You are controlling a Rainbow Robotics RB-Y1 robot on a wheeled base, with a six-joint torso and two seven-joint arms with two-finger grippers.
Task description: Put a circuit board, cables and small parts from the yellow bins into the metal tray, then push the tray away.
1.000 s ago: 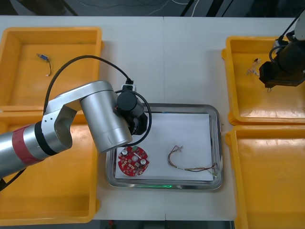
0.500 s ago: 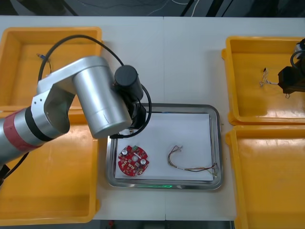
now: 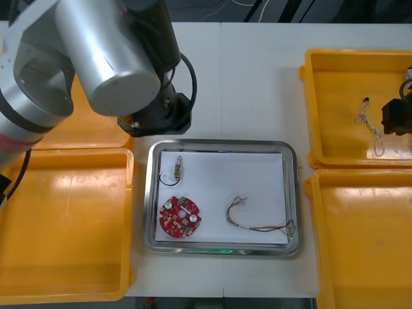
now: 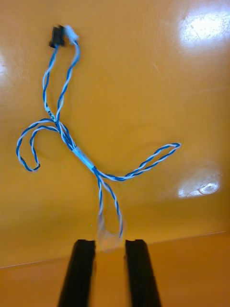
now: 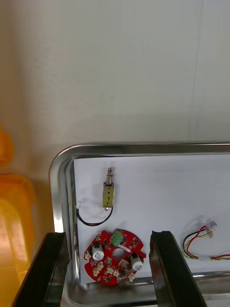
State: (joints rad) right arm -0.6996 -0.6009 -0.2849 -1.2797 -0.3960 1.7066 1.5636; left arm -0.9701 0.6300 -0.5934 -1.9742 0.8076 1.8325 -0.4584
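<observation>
Metal tray [image 3: 293,193], centre frame: circuit board [image 3: 180,217] lower left inside, red and yellow cable [image 3: 257,222] lower right, small metal part [image 3: 177,166] (black lead [image 5: 93,224] attached) upper left. Left gripper [image 5: 108,235] is spread wide and empty near its upper left. Right gripper [image 4: 108,242], over the upper right yellow bin [image 3: 335,64], is opening, letting go of the tip of a twisted blue and white cable [image 4: 79,153].

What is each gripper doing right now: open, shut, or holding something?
Left gripper: open, holding nothing, over the metal tray.
Right gripper: partly open, letting go of the blue and white cable in a yellow bin.
</observation>
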